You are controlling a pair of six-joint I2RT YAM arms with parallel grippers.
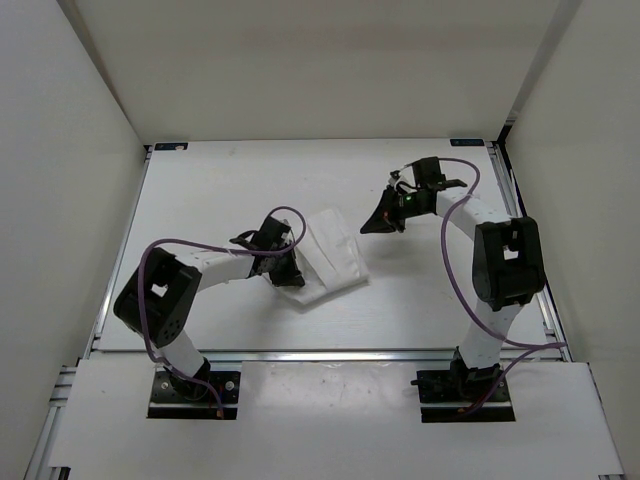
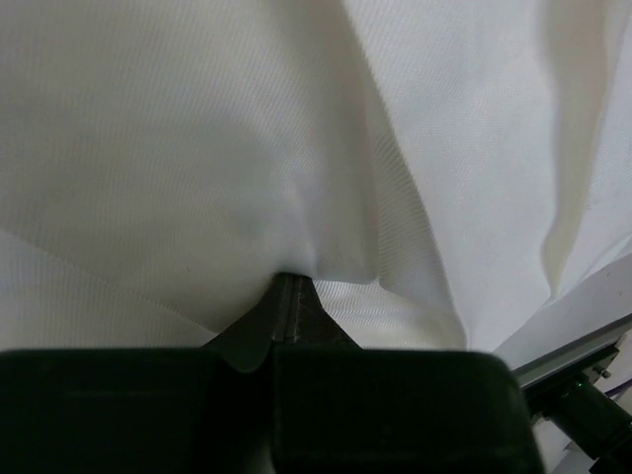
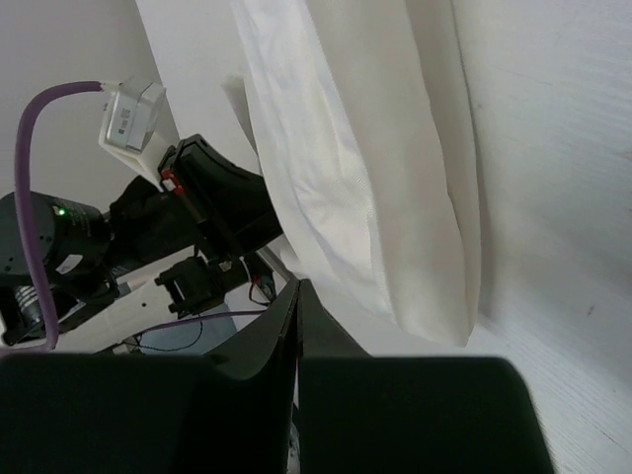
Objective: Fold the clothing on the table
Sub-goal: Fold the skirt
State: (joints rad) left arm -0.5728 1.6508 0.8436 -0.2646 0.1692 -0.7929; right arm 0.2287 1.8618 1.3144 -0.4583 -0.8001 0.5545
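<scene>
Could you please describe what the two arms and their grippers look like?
The left arm and right arm each have white links and boxy black joint housings. A purple cable loops along each. The left gripper and right gripper are black, with two slim tapering fingers.

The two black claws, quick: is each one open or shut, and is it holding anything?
Left gripper: shut, pinching the thin white fabric clothing.
Right gripper: shut, nothing between its fingers.
</scene>
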